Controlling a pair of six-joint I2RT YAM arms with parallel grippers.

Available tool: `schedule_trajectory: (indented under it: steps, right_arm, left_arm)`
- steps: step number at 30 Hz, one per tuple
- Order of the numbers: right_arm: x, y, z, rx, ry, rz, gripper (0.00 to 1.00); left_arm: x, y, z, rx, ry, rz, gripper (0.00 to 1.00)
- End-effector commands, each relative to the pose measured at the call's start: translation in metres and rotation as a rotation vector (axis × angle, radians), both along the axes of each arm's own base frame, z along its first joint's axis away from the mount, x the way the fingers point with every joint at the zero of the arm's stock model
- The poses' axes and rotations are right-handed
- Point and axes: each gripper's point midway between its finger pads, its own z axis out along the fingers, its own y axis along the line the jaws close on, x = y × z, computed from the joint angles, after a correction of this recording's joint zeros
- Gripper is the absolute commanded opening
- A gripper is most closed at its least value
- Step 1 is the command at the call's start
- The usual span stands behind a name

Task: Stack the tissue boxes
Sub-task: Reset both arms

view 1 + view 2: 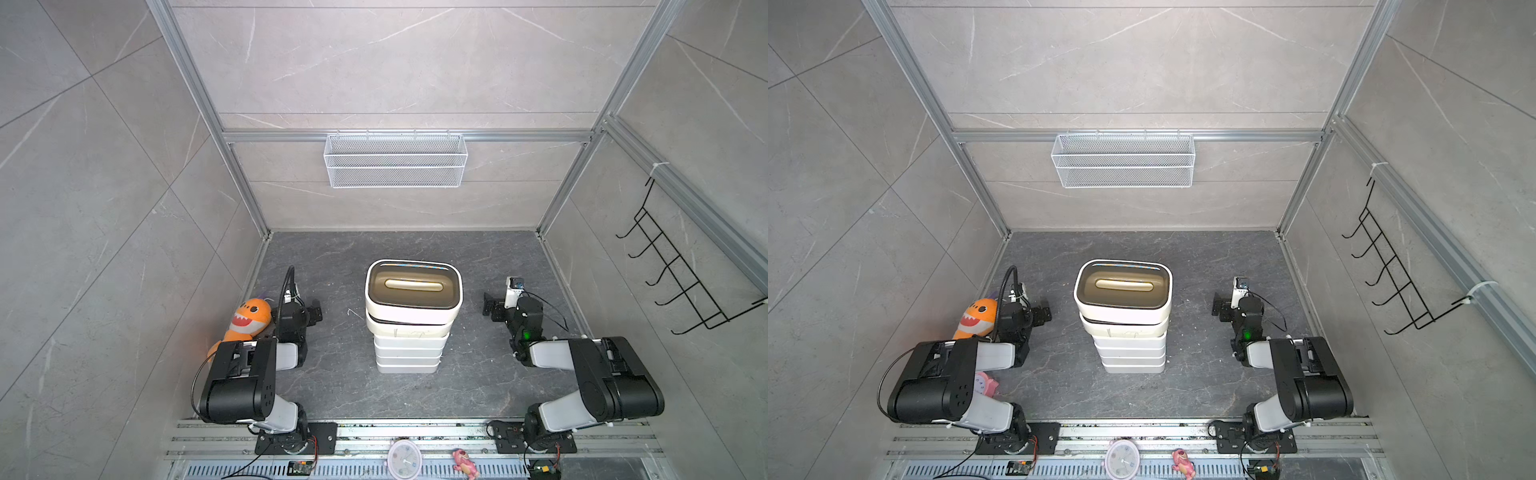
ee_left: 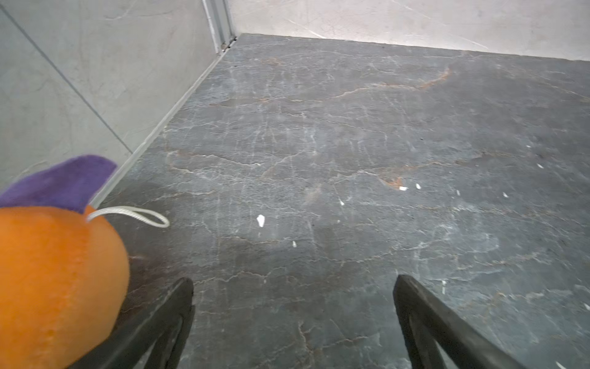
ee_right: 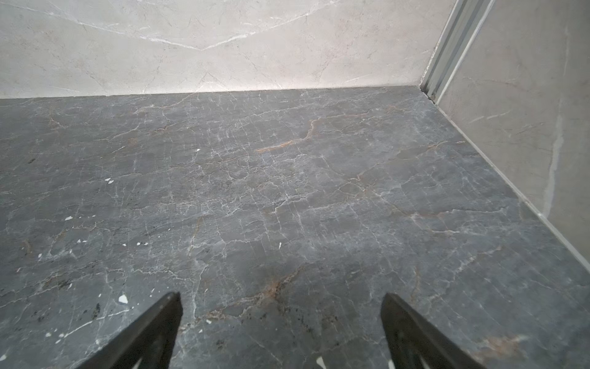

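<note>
The tissue boxes (image 1: 409,353) stand as one tall stack in the middle of the dark stone floor, seen in both top views. The top box (image 1: 413,286) is rounded cream with a dark brown slotted lid (image 1: 1123,286); it sits slightly askew on a second cream box, with white boxes (image 1: 1129,353) below. My left gripper (image 1: 316,309) rests open to the left of the stack, well apart from it. To the stack's right my right gripper (image 1: 490,305) is also open and apart. Both wrist views show only bare floor between the spread fingers (image 2: 185,294) (image 3: 170,308); the boxes are out of those views.
An orange plush shark (image 1: 249,316) sits against the left wall beside my left arm, close to its finger in the left wrist view (image 2: 57,281). A white wire mesh basket (image 1: 395,160) hangs on the back wall, a black hook rack (image 1: 673,270) on the right wall. A clock (image 1: 405,459) and pink toy (image 1: 465,461) lie at the front rail.
</note>
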Motion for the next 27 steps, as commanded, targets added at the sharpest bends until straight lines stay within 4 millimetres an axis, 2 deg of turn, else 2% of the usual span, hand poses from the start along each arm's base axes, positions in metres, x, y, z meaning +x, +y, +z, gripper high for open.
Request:
schedule_trajectory:
  steps: [1, 6, 7, 9, 11, 12, 13, 14, 15, 17, 19, 21, 24, 27]
  right_arm:
    - [0.004, 0.001, 0.006, -0.003, -0.022, 0.006, 1.00]
    - [0.004, 0.001, 0.006, -0.003, -0.021, 0.006, 1.00]
    - [0.004, 0.001, 0.006, -0.003, -0.022, 0.006, 1.00]
    - [0.004, 0.001, 0.006, -0.004, -0.022, 0.006, 1.00]
    - [0.004, 0.001, 0.006, -0.003, -0.022, 0.005, 1.00]
    - [0.004, 0.001, 0.005, -0.003, -0.021, 0.006, 1.00]
    - [0.004, 0.000, 0.005, -0.003, -0.021, 0.005, 1.00]
    - [0.004, 0.001, 0.005, -0.003, -0.021, 0.006, 1.00]
    - [0.004, 0.000, 0.005, -0.003, -0.020, 0.005, 1.00]
    - [0.004, 0.001, 0.005, -0.003, -0.021, 0.006, 1.00]
    - [0.004, 0.000, 0.005, -0.004, -0.021, 0.005, 1.00]
    - [0.004, 0.001, 0.006, -0.004, -0.023, 0.006, 1.00]
    - [0.004, 0.000, 0.005, -0.003, -0.021, 0.005, 1.00]
    - [0.004, 0.001, 0.006, -0.003, -0.022, 0.006, 1.00]
  left_arm:
    - [0.012, -0.011, 0.015, 0.009, -0.040, -0.072, 1.00]
    - [0.008, -0.032, 0.019, 0.005, -0.074, -0.205, 1.00]
    - [0.006, -0.023, 0.018, 0.000, -0.079, -0.145, 1.00]
    - [-0.004, 0.017, 0.022, -0.011, -0.127, 0.083, 1.00]
    - [-0.007, 0.015, 0.022, -0.028, -0.128, 0.063, 1.00]
    - [-0.003, 0.009, 0.021, -0.027, -0.124, 0.023, 1.00]
    - [0.004, -0.006, 0.017, -0.019, -0.092, -0.075, 1.00]
    - [0.010, -0.030, 0.013, 0.001, -0.038, -0.204, 1.00]
    - [0.011, -0.035, 0.019, 0.008, -0.057, -0.214, 1.00]
    - [0.008, -0.022, 0.018, 0.008, -0.072, -0.135, 1.00]
    - [0.001, 0.009, 0.022, 0.005, -0.098, 0.064, 1.00]
    - [0.002, 0.009, 0.018, -0.005, -0.080, 0.051, 1.00]
    - [0.010, -0.006, 0.017, 0.005, -0.051, -0.036, 1.00]
    - [0.010, -0.004, 0.016, 0.008, -0.047, -0.027, 1.00]
